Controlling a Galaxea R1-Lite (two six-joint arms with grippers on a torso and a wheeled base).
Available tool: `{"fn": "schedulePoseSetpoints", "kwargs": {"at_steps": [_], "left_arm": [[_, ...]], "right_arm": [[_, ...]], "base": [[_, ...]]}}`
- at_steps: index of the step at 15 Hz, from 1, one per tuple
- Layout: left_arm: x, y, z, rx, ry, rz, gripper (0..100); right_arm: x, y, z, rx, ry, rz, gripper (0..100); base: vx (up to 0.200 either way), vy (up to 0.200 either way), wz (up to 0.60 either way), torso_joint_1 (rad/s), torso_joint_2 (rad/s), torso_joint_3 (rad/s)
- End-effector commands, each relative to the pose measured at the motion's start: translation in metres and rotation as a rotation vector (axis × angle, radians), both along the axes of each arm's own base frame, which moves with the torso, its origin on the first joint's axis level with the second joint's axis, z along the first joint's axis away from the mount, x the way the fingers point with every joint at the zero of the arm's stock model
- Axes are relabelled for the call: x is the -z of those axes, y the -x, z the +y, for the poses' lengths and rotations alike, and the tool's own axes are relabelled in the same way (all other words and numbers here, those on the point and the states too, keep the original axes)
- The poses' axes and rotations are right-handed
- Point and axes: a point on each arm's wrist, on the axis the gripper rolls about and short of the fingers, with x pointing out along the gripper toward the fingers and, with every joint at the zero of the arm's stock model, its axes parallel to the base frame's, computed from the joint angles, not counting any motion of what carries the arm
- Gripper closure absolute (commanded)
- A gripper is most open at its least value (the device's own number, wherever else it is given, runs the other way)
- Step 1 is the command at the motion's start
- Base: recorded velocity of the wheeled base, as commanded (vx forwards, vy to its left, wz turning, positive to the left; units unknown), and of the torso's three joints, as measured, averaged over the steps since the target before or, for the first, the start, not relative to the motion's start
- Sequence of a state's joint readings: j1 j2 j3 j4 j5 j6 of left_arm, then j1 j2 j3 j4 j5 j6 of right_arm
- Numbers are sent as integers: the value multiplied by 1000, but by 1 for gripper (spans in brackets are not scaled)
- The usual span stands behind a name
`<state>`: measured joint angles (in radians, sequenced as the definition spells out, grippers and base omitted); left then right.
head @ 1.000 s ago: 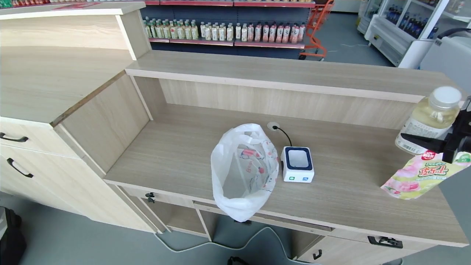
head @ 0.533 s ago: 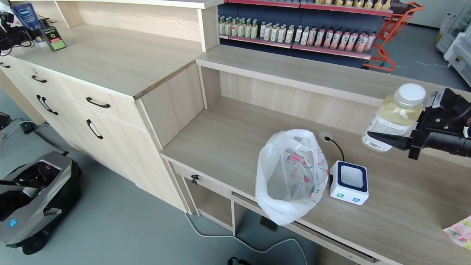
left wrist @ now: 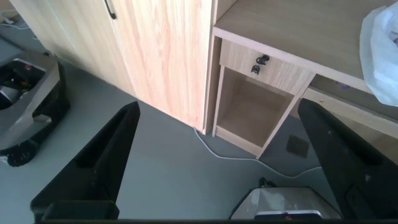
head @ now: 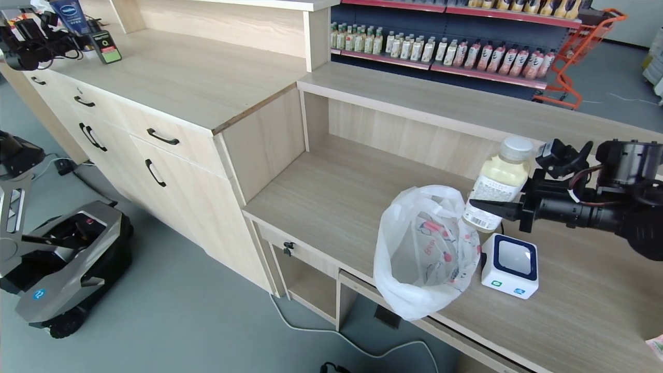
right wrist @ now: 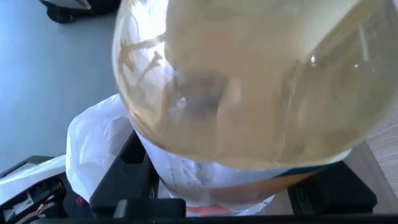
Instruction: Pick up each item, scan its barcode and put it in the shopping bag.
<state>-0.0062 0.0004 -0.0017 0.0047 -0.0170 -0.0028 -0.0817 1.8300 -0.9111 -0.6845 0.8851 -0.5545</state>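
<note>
My right gripper (head: pixel 491 201) is shut on a pale yellow drink bottle (head: pixel 496 185) with a white cap, held upright above the counter (head: pixel 331 202). The bottle hangs between the white plastic shopping bag (head: pixel 424 248) and the white barcode scanner (head: pixel 510 264), over the bag's far edge. In the right wrist view the bottle (right wrist: pixel 249 81) sits between dark fingers (right wrist: pixel 130 180), with the bag (right wrist: pixel 93 149) below. The bag stands open at the counter's front edge. My left gripper (left wrist: pixel 217 155) is open and holds nothing, high over the grey floor in front of the counter.
A pink and green pouch (head: pixel 655 344) lies at the counter's right end. A taller counter with drawers (head: pixel 155 93) rises to the left. A grey wheeled machine (head: pixel 62 259) stands on the floor at far left. Store shelves of bottles (head: pixel 440 49) lie beyond.
The head camera has swung, shifting the whole picture. Relative to the scanner, my right gripper has carried the bottle left and lower, from the counter's right end to beside the bag.
</note>
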Motion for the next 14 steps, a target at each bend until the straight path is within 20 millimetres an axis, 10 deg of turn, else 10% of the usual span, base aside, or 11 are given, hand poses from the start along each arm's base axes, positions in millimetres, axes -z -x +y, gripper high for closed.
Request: {"fn": "schedulePoseSetpoints", "kwargs": {"at_steps": [1, 14], "left_arm": [[0, 0, 0, 0, 0, 0, 0], [0, 0, 0, 0, 2, 0, 0]], "right_arm": [[44, -32, 15, -38, -45, 80, 100], [108, -123, 52, -108, -126, 82, 100]], "base": [[0, 0, 0, 0, 0, 0], [0, 0, 0, 0, 0, 0]]}}
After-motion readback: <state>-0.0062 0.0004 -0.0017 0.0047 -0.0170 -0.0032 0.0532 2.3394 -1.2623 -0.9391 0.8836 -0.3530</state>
